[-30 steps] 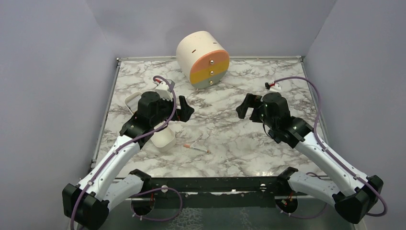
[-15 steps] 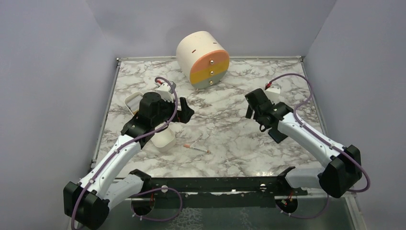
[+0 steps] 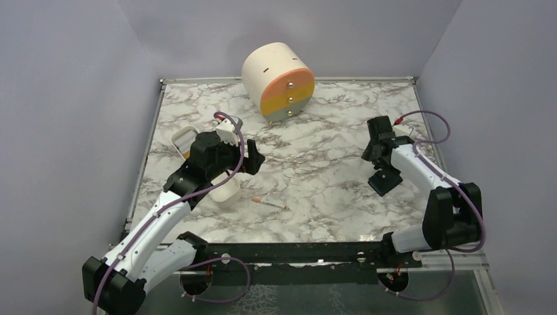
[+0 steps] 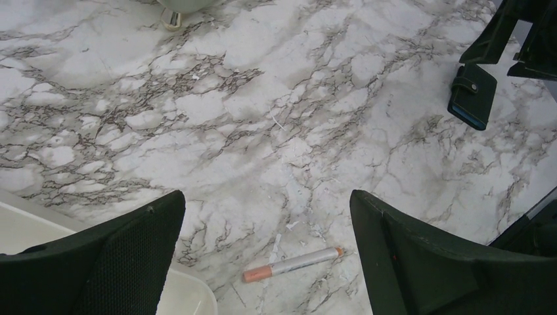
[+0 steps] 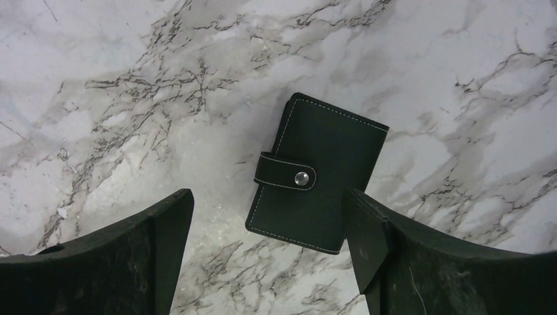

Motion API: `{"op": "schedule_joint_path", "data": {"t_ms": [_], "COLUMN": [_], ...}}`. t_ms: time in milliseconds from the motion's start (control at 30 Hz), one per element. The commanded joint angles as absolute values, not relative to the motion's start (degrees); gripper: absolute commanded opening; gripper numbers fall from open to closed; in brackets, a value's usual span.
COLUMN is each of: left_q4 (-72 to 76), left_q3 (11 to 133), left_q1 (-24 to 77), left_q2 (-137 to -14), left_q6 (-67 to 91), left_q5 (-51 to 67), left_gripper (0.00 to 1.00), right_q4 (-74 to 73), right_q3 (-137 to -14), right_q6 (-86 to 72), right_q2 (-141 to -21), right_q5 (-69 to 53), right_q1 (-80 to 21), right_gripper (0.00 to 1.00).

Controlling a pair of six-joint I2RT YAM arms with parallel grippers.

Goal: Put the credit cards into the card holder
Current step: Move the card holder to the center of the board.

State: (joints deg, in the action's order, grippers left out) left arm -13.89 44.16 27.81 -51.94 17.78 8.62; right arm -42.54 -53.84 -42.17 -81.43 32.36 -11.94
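Top view: the card holder (image 3: 385,182) lies on the right of the worktop (image 3: 315,164), partly covered by the right arm (image 3: 420,167).

Left wrist view: the left gripper (image 4: 266,197) is spread and empty. Only here does the holder's blue edge show.

Right wrist view: the right gripper (image 5: 266,197) is spread above the snapped-shut holder.

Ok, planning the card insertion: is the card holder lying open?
No, the card holder lies closed, its snap strap fastened across the front.
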Motion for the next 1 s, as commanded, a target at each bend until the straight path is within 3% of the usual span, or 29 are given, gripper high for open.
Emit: {"op": "schedule_joint_path", "data": {"t_ms": [0,333,733,967], "left_q4": [-14.39,-15.08,-15.18,-15.29], "left_q3": [43.66,43.86,43.47,43.64], "left_q1": [28.38,28.65,28.83,28.83], "left_q2": [-50.49,-49.78,-50.72,-50.9], "left_q6": [16.46,15.91,15.58,15.38], "left_q5": [6.81,6.2,6.03,5.46], "left_gripper": [0.99,0.99,0.99,0.99], "right_q4": [-34.97,-26.68,-17.76,-17.58], "right_q3": [-51.58,-46.16,-42.2,-43.37], "right_q6": [-40.02,-38.28,-25.87,-24.94], "right_q2": [-81.83,-86.15,-85.5,-84.35], "right_q5": [24.17,20.1,-2.25,-6.08], "right_q1": [-8.12,-5.87,-6.21,-11.05], "right_gripper": [0.83,0.83,0.76,0.73]}}
